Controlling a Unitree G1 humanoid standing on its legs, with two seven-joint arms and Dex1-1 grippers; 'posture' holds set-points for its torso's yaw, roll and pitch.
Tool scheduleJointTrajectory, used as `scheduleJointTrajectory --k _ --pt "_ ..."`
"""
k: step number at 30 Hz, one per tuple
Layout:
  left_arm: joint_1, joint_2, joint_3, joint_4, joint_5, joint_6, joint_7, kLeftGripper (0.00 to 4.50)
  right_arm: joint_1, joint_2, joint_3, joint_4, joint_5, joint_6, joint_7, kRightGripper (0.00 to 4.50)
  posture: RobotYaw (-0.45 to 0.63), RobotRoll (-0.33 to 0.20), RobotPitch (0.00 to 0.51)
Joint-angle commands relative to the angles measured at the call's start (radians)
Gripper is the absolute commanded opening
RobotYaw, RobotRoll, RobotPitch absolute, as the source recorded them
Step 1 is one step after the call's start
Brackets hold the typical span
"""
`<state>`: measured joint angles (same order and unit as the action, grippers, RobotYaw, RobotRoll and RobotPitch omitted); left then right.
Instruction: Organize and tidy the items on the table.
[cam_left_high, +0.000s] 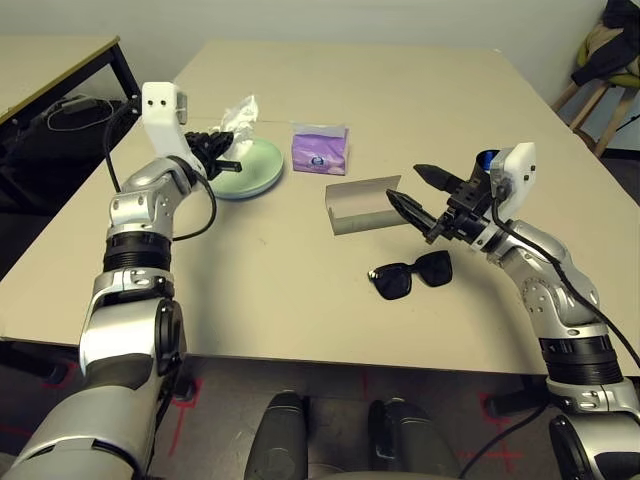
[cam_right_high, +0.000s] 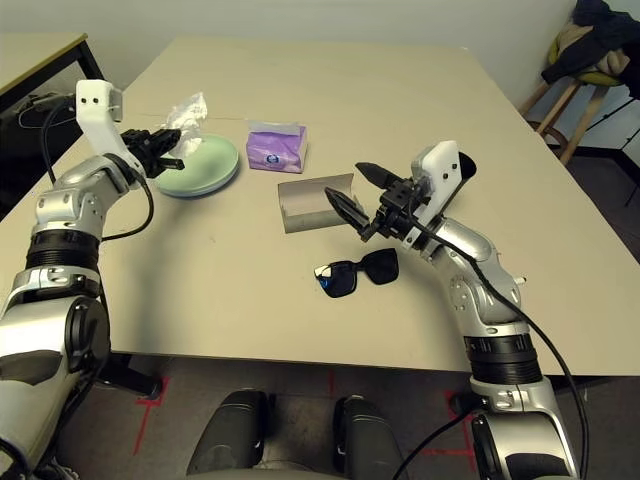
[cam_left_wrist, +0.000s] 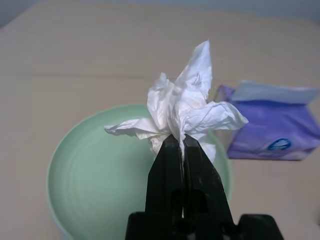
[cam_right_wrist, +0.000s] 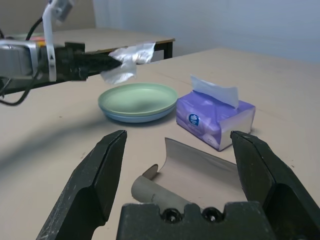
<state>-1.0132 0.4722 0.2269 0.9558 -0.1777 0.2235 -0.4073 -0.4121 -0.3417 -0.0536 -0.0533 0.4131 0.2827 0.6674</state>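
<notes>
My left gripper (cam_left_high: 232, 150) is shut on the crumpled white tissue (cam_left_wrist: 185, 112) and holds it just above the pale green plate (cam_left_high: 255, 165). That plate is stacked on a pale blue plate (cam_right_wrist: 135, 118) at the table's back left. The purple tissue pack (cam_left_high: 320, 150) stands to the right of the plates. The grey-brown glasses case (cam_left_high: 362, 205) lies open at mid-table, with the black sunglasses (cam_left_high: 410, 275) nearer the front edge. My right gripper (cam_left_high: 404, 183) hovers open just right of the case, holding nothing. A dark, blue-tipped object (cam_left_high: 487, 158) peeks out from behind my right wrist.
The beige table (cam_left_high: 280, 300) has free room at the front left and along the back. A smaller table with black legs (cam_left_high: 60, 60) and cables stands to the left. A stool with clothing (cam_left_high: 605, 60) is at the back right.
</notes>
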Motion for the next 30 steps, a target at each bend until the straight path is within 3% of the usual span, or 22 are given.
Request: scheduleJointTrajectory --k 1,8,9,12,21,30 --pt "-0.060 -0.012 0.003 0.107 0.025 -0.073 0.066 0.02 -0.001 0.011 -0.013 -0.003 -0.017 -0.009 -0.044 4.50 0.18 0.000 0.040" --pt "-0.110 -0.019 0.003 0.231 0.042 -0.156 0.138 0.02 0.006 0.017 -0.011 -0.003 -0.015 -0.017 -0.051 4.50 0.17 0.000 0.040" --pt "-0.112 -0.018 -0.001 0.239 0.048 -0.166 0.142 0.22 0.007 0.016 -0.012 -0.002 -0.015 -0.019 -0.050 4.50 0.17 0.000 0.039" --pt "-0.107 -0.018 -0.001 0.244 0.049 -0.206 0.136 1.03 0.012 0.013 -0.014 -0.001 -0.014 -0.024 -0.049 4.50 0.17 0.000 0.039" --pt "-0.057 -0.005 0.001 0.166 0.020 -0.254 -0.044 4.46 0.006 0.019 -0.004 0.012 -0.015 -0.031 -0.046 4.50 0.19 0.000 0.044" --pt "0.121 0.040 -0.031 -0.110 -0.074 -0.116 -0.426 4.46 -0.016 0.014 0.008 0.038 -0.044 -0.041 -0.045 4.50 0.21 0.000 0.066"
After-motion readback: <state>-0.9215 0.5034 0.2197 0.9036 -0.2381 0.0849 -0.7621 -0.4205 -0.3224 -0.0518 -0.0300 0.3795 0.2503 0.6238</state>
